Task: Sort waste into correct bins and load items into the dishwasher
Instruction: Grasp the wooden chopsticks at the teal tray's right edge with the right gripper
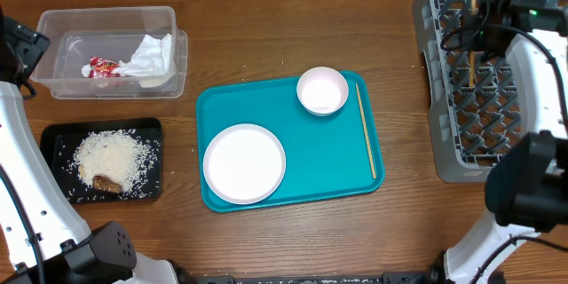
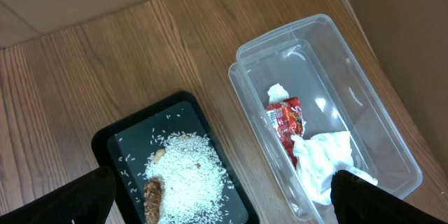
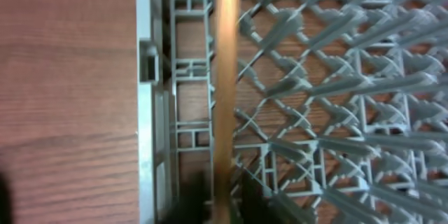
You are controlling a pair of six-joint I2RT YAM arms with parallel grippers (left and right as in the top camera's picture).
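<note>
Loading the chopstick point(image 3: 225, 77): it sits between the fingers of the right claw point(image 3: 225, 194), grip unclear, with the rack point(image 3: 336, 112) just beneath; next, release it cleanly.

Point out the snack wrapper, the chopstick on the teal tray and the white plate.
snack wrapper point(image 2: 285, 120), left wrist view, its red middle.
chopstick point(image 1: 366, 131), overhead view, mid-shaft.
white plate point(image 1: 244, 163), overhead view, its centre.

Chopstick point(image 3: 225, 77) over grey rack point(image 3: 145, 147), nr rim
</note>
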